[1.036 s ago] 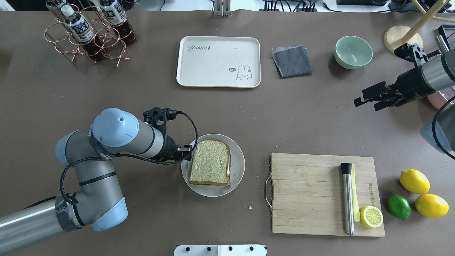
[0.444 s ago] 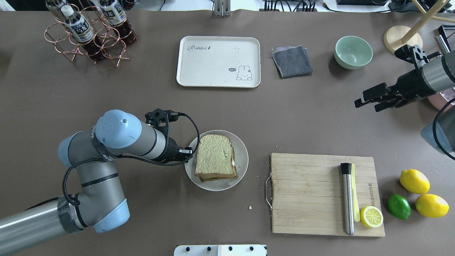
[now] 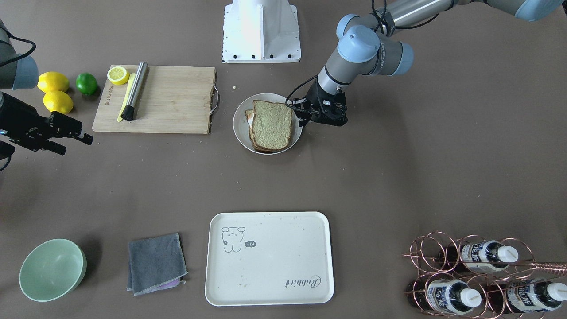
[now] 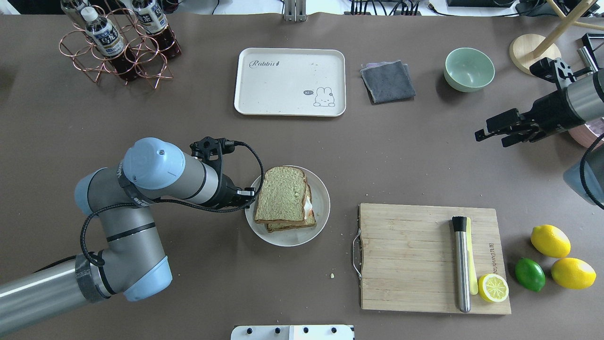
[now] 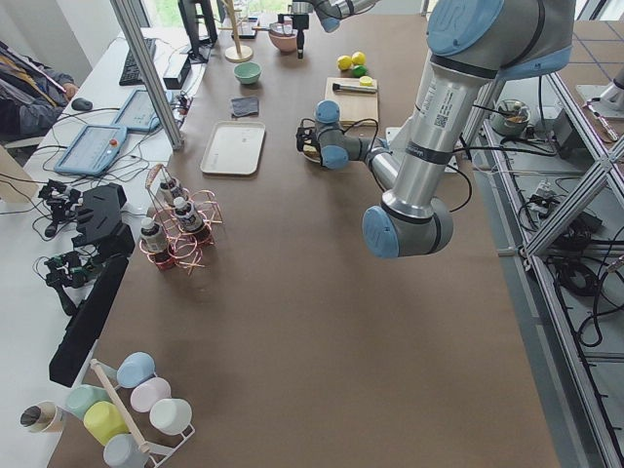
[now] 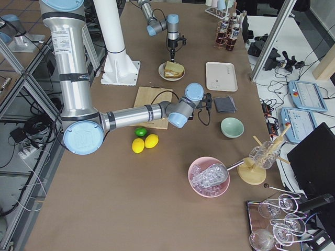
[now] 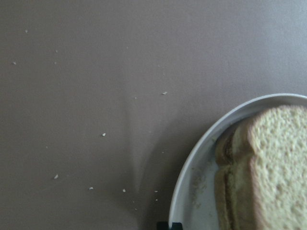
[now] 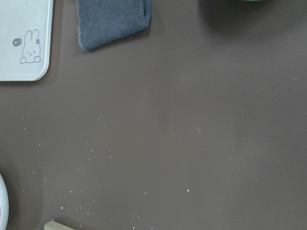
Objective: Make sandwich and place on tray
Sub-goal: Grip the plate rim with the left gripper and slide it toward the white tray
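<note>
- While the left gripper [image 4: 246,192] is clamping the left rim of the white plate [image 4: 289,238], the sandwich [image 4: 282,198] is sitting on that plate at centre frame, with its top slice skewed off the lower one.
- The tray [image 4: 288,80] is lying at upper centre, well apart from the plate.
- The right gripper [image 4: 490,138] is hanging spread and empty near the right edge.

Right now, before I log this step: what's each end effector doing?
Left end effector: closed on the round white plate's rim.
Right end effector: open, empty.
</note>
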Available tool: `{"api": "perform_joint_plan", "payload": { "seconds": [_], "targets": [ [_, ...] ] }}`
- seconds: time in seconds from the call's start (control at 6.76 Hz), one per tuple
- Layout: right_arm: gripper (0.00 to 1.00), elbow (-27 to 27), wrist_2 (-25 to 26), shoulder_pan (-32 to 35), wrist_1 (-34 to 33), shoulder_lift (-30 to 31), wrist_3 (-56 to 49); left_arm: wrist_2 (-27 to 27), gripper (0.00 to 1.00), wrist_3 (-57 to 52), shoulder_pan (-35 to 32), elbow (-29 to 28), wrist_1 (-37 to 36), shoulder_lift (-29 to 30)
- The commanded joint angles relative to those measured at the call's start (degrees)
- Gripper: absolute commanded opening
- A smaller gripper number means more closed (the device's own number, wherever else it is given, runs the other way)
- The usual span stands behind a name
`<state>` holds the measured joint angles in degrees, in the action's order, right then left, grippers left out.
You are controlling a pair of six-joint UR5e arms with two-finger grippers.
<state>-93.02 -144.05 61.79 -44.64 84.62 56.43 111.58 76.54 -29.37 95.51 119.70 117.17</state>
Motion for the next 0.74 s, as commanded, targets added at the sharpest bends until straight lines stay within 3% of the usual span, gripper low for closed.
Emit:
{"api": "perform_joint_plan", "payload": {
  "seconds": [0.0, 0.3, 0.59],
  "targets": [
    [0.99, -0.8, 0.7, 0.8, 0.0, 2.0, -0.2, 0.2, 0.00, 0.9, -5.1, -2.2, -0.3, 2.7],
    [0.99, -0.8, 0.7, 2.1, 0.0, 3.3, -2.0, 0.7, 0.00, 0.8, -9.4, -7.8, -0.3, 7.4],
    [0.99, -1.4, 2.9, 3.6, 0.0, 8.7, -8.6, 3.3, 0.00, 0.5, -14.1, -19.2, 0.1, 15.9]
  ]
}}
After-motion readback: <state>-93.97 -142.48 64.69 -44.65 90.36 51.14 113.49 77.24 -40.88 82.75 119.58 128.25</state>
